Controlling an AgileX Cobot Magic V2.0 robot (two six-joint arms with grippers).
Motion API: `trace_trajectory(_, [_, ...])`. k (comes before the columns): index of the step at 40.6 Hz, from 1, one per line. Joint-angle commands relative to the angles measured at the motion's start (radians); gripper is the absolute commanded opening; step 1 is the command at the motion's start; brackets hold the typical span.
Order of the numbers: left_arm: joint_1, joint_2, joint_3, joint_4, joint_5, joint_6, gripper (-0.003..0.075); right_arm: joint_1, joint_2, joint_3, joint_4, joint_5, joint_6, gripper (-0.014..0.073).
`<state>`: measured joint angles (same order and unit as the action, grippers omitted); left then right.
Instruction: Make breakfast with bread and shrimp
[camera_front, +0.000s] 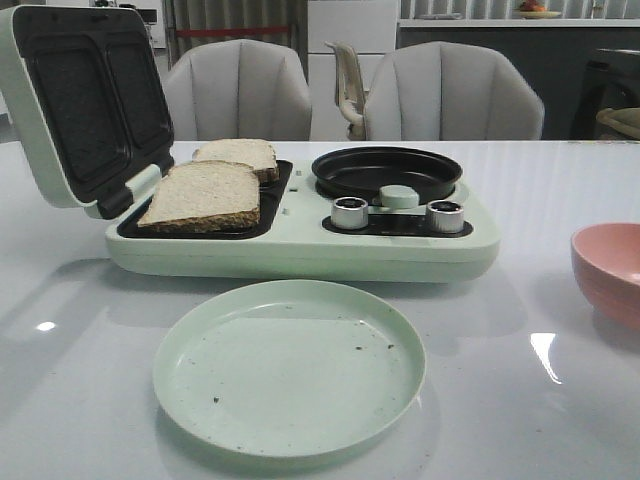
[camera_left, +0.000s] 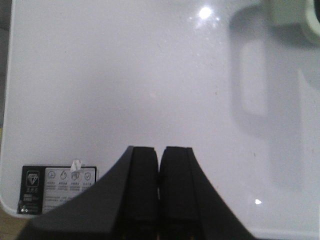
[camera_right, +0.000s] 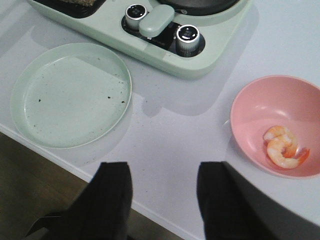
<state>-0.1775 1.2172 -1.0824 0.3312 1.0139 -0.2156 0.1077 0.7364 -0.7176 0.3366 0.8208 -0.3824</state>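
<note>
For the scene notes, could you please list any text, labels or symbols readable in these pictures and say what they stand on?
No words can be read.
Black sticker at the table's corner, left wrist view: a diamond logo, four round icons and rows of small print, all too blurred.
Breakfast maker's knobs: no legible marks.

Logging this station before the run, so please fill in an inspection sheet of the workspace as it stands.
Surface: glossy white table, with glare spots.
Job's things: two slices of bread on the open sandwich maker; shrimp in the pink bowl.
Clutter: empty green plate with dark crumbs; label sticker at the table corner.
Grippers: left gripper shut and empty over bare table; right gripper open, empty, between plate and bowl.
Cables: nothing seen.
Surroundings: two grey chairs behind the table.
</note>
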Motion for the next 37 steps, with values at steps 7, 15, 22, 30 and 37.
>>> trace_trajectory(7, [0.323,0.2,-0.193,-0.567,-0.242,0.384,0.0109,-0.005,-0.005,-0.025,0.024,-0.05,0.0,0.0422])
trace_trajectory(15, [0.364,0.38,-0.316,-0.746,-0.342,0.399,0.0109,-0.005,-0.005,-0.025,0.024,-0.05,0.0,0.0422])
trace_trajectory(22, [0.364,0.505,-0.42,-0.95,-0.341,0.453,0.0109,-0.005,-0.005,-0.025,0.024,-0.05,0.0,0.0422])
trace_trajectory(30, [0.364,0.552,-0.473,-1.248,-0.23,0.66,0.0109,-0.005,-0.005,-0.025,0.024,-0.049,0.0,0.0422])
trace_trajectory(37, [0.364,0.552,-0.473,-1.392,-0.097,0.847,0.0109,-0.005,-0.005,-0.025,0.024,-0.049,0.0,0.0422])
